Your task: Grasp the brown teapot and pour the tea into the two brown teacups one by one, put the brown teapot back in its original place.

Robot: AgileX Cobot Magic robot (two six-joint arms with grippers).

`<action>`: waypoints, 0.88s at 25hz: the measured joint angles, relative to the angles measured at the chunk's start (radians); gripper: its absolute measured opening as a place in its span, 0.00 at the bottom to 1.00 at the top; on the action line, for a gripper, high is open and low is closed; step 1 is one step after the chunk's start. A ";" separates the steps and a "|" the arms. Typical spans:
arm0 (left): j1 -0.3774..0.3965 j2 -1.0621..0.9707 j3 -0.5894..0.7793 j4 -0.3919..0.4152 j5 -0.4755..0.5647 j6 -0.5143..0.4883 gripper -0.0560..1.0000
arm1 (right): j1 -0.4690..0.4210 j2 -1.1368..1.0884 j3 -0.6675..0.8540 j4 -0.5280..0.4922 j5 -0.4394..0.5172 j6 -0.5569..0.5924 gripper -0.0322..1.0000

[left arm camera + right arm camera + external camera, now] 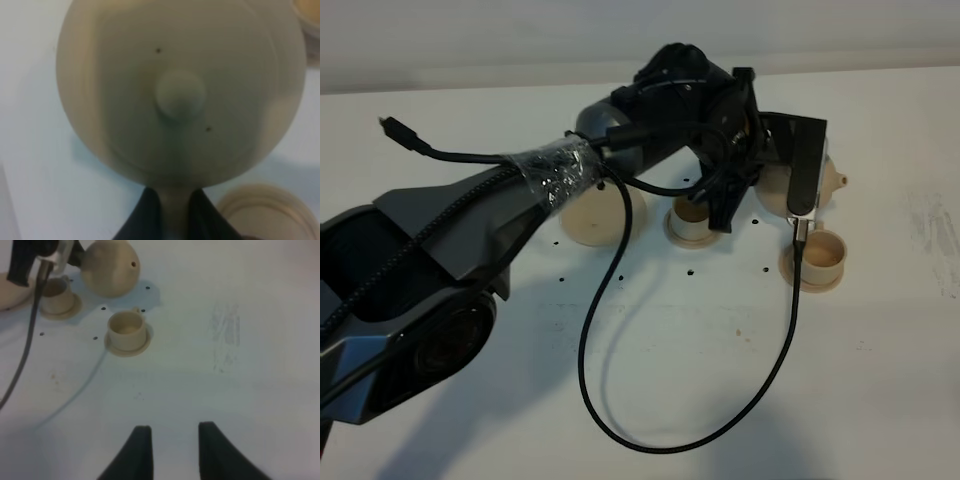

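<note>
L hand point(176, 215) is gripping the brown teapot point(180, 90) by its handle. The pot looks lifted, hanging just behind the teacup point(817, 258) and well away from its saucer point(592, 220). R hand point(172, 450) is idling open, empty. I'm judging this as the pour step: next I'm needing the spout over the cup, then a slow tilt.

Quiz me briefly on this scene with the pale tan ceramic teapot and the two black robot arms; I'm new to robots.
1. True or false: the squat pale tan ceramic teapot stands on the wide round tan saucer.
2. Fill in: the right gripper has its jaws ____.
3. What clamps the teapot's loop handle? A the left gripper; B the right gripper; C nothing.
Key: 1 false; 2 open; 3 A.
</note>
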 joint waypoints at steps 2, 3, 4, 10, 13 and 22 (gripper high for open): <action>-0.001 0.002 0.000 0.020 -0.007 0.003 0.13 | 0.000 0.000 0.000 0.000 0.000 0.000 0.25; -0.001 0.003 0.000 0.035 -0.008 0.005 0.13 | 0.000 0.000 0.000 0.000 0.000 0.000 0.25; -0.001 0.003 0.000 0.051 -0.008 0.006 0.13 | 0.000 0.000 0.000 0.000 0.000 0.000 0.25; -0.003 0.003 0.000 0.126 -0.008 0.021 0.13 | 0.000 0.000 0.000 0.000 0.000 0.000 0.25; -0.008 0.003 0.000 0.137 -0.008 0.028 0.13 | 0.000 0.000 0.000 0.000 0.000 0.000 0.25; -0.017 0.003 0.000 0.141 -0.008 0.038 0.13 | 0.000 0.000 0.000 0.000 0.000 0.000 0.25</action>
